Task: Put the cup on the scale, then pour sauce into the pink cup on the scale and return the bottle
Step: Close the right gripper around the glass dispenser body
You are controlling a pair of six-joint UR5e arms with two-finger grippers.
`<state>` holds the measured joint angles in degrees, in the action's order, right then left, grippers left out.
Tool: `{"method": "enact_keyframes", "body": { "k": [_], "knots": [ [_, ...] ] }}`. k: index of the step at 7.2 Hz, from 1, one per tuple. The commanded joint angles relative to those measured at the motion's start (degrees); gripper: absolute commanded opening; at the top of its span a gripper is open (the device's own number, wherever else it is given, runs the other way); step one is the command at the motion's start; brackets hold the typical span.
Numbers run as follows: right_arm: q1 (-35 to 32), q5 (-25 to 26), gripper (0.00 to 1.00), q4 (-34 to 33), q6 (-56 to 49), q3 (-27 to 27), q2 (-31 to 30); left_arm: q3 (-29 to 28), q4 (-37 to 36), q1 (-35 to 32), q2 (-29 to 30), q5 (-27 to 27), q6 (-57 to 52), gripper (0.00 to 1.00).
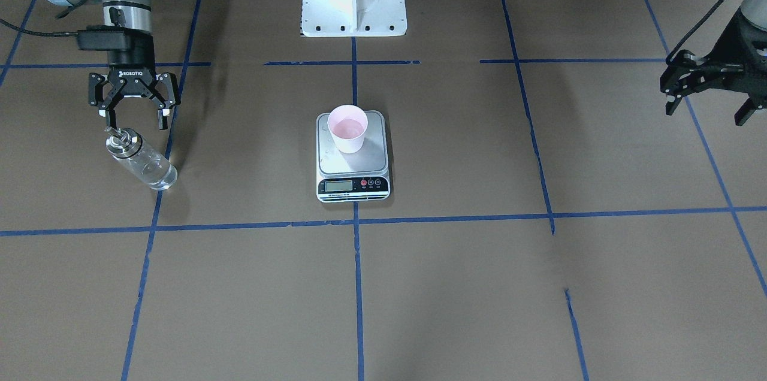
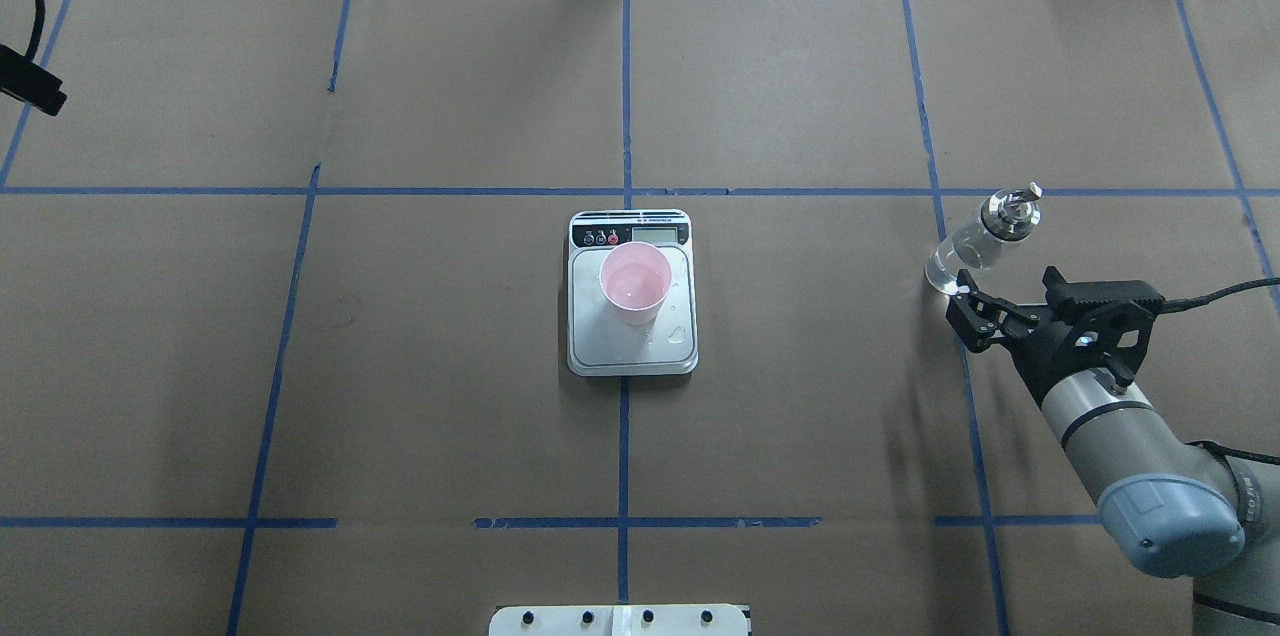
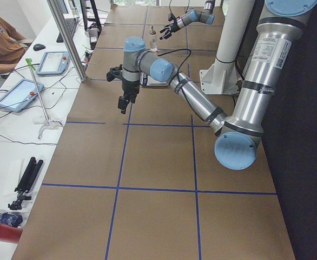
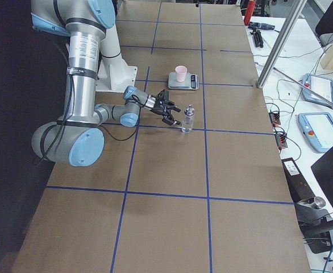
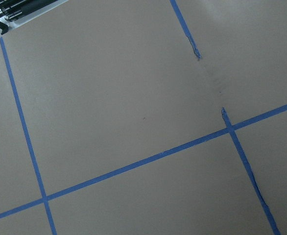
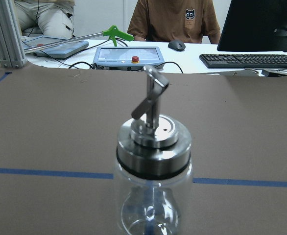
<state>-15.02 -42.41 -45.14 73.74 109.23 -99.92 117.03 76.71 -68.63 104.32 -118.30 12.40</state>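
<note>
Plainly right jaws gape wide, beside bottle (image 1: pixel 144 163)

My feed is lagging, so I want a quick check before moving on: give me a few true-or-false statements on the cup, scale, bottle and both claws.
1. The cup stands on the scale. True.
2. The bottle lies on its side. False: it stands upright on the table.
3. The right claw is shut on the bottle. False: it is open, close to the bottle but not gripping it.
4. The left claw is open and empty. True.
</note>
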Motion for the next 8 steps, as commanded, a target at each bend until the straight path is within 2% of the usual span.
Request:
{"method": "enact_keyframes", "body": {
  "k": [1,4,8],
  "knots": [
    [-1.24,0.31,1.00,0.05,0.00,-2.09,1.39,-1.27,0.46,-0.71,0.79,0.00,0.25,1.00],
    [-3.26,0.13,1.00,0.05,-0.09,-7.00,5.95,-2.24,0.55,-1.94,0.79,0.00,-1.23,1.00],
    [-4.41,0.04,1.00,0.05,-0.18,-10.16,8.94,-4.18,0.63,-3.88,0.62,0.00,-5.37,1.00]
  ]
}}
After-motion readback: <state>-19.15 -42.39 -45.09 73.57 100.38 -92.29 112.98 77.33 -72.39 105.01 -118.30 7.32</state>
